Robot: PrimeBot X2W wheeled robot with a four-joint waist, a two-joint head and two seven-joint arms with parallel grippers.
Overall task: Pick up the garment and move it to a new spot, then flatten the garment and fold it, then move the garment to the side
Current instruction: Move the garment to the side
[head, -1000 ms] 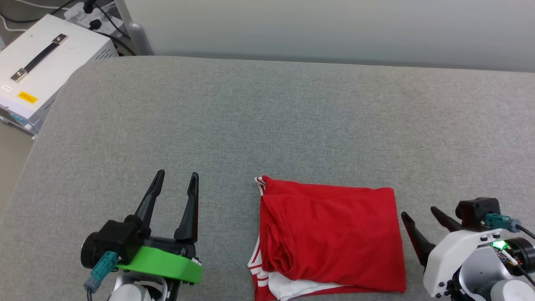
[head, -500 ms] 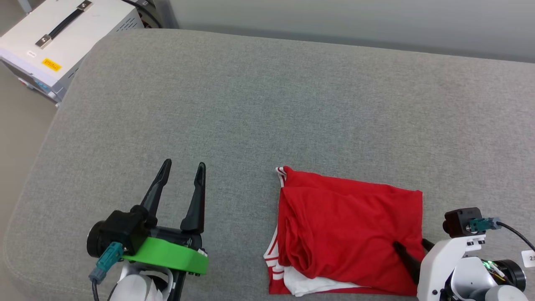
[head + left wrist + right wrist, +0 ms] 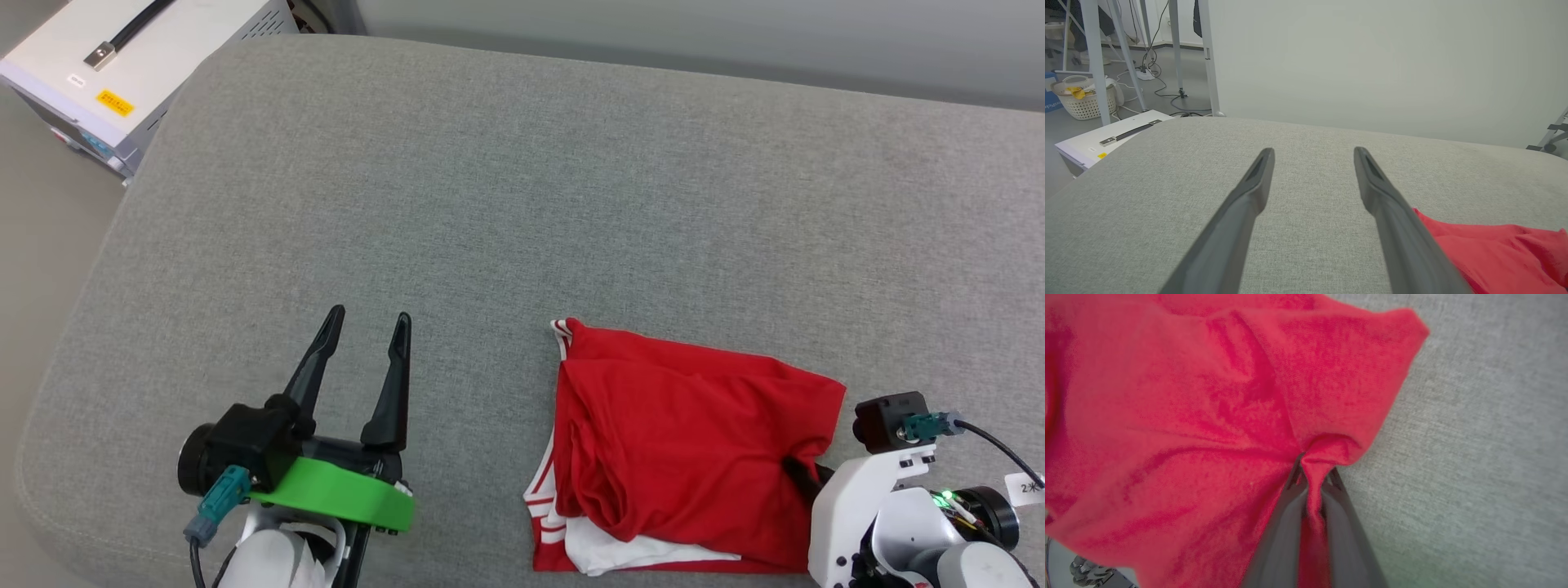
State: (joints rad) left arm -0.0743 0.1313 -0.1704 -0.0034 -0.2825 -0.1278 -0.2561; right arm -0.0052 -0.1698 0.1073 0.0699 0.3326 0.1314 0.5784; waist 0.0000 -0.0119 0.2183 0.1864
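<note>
We've got one red garment (image 3: 694, 441), folded, white striped trim peeking out; right gripper (image 3: 1312, 473) pinching its edge, left gripper (image 3: 369, 314) spread wide.

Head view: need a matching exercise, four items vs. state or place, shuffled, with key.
Things:
1. left gripper
2. right gripper
3. garment
4. white box

States and places:
A. shut on the garment's right edge
B. lying folded on the grey cushion
C. open, holding nothing
D. beside the cushion's far left corner

Pairs: 1-C, 2-A, 3-B, 4-D
</note>
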